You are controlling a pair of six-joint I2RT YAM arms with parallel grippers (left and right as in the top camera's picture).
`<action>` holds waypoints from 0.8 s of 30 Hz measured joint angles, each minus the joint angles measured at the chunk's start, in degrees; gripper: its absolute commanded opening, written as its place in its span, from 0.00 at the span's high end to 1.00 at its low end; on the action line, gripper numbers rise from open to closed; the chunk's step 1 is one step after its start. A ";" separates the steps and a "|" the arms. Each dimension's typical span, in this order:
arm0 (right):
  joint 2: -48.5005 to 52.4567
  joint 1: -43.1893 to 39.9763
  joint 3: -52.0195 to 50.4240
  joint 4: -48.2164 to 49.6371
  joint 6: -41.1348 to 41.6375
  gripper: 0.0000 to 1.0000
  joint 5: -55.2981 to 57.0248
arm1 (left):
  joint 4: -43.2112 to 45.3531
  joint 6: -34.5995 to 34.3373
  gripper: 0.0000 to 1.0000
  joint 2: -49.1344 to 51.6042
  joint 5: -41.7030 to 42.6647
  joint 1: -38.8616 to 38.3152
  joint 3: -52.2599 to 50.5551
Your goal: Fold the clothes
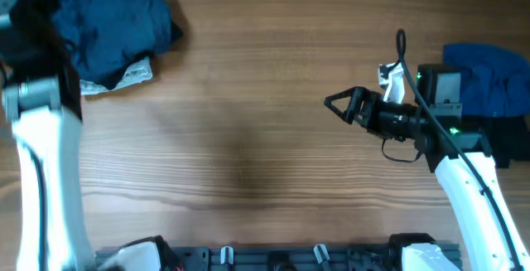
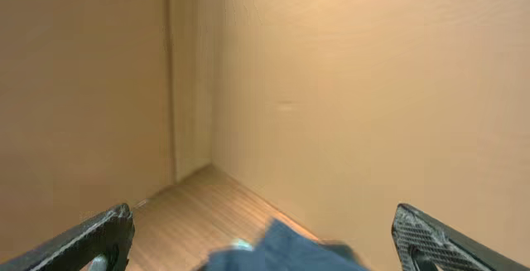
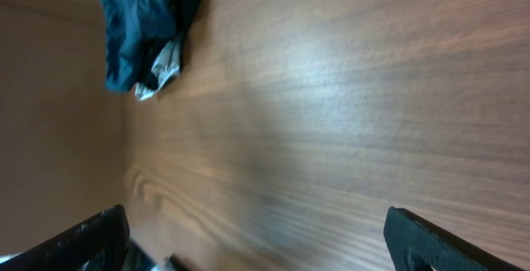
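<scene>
A crumpled dark blue garment [image 1: 112,18] with a white patterned piece [image 1: 132,75] under its edge lies at the far left corner of the table. It also shows in the right wrist view [image 3: 141,26] and in the left wrist view [image 2: 286,250]. A second blue garment [image 1: 489,76] lies at the right edge beside dark cloth [image 1: 512,138]. My left gripper [image 2: 265,246] is open and empty over the left pile; overhead its jaws are out of the frame. My right gripper [image 1: 338,104] is open and empty above bare wood [image 3: 257,246].
The wooden table [image 1: 248,138] spreads between the two piles. A tan wall [image 2: 373,97] stands behind the left corner. The arm bases and a black rail [image 1: 273,256] run along the front edge.
</scene>
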 measured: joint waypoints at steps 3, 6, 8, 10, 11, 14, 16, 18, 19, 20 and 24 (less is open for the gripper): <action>0.00 0.00 0.26 1.92 -0.17 0.07 2.05 | -14.16 0.09 0.00 -13.11 1.55 -7.10 0.20; -0.04 0.00 4.13 0.55 -0.61 0.12 4.52 | -27.74 0.07 0.00 -23.63 11.93 -10.47 0.04; -1.31 0.04 7.69 -5.22 -0.83 0.13 9.25 | -35.32 0.04 0.00 -26.64 19.19 -10.80 0.13; -6.69 0.04 10.58 -8.98 -0.83 0.13 14.47 | -40.02 0.07 0.00 -27.93 24.44 -10.80 0.00; -9.86 0.04 11.10 -10.51 -0.83 0.13 15.78 | -41.83 0.07 0.00 -27.91 25.70 -10.80 0.00; -20.33 0.04 11.45 -17.84 -0.83 0.14 20.57 | -44.39 0.07 0.00 -26.53 27.58 -10.80 -0.02; -25.24 0.04 11.61 -22.97 -0.85 0.01 24.52 | -44.61 0.07 0.00 -25.35 28.11 -10.80 -0.02; -28.28 0.07 11.61 -27.06 -0.92 0.00 29.22 | -44.59 0.07 0.00 -24.52 28.26 -10.80 -0.07; -28.85 0.07 11.61 -27.93 -0.83 0.00 31.52 | -44.59 0.07 0.00 -24.06 28.26 -10.80 -0.07; -28.85 0.07 11.61 -28.02 -0.85 0.01 32.70 | -44.57 0.07 0.00 -23.76 28.26 -10.80 -0.07; -28.24 0.07 11.61 -28.04 -0.83 0.00 35.26 | -44.57 0.07 0.00 -21.68 28.26 -10.80 -0.07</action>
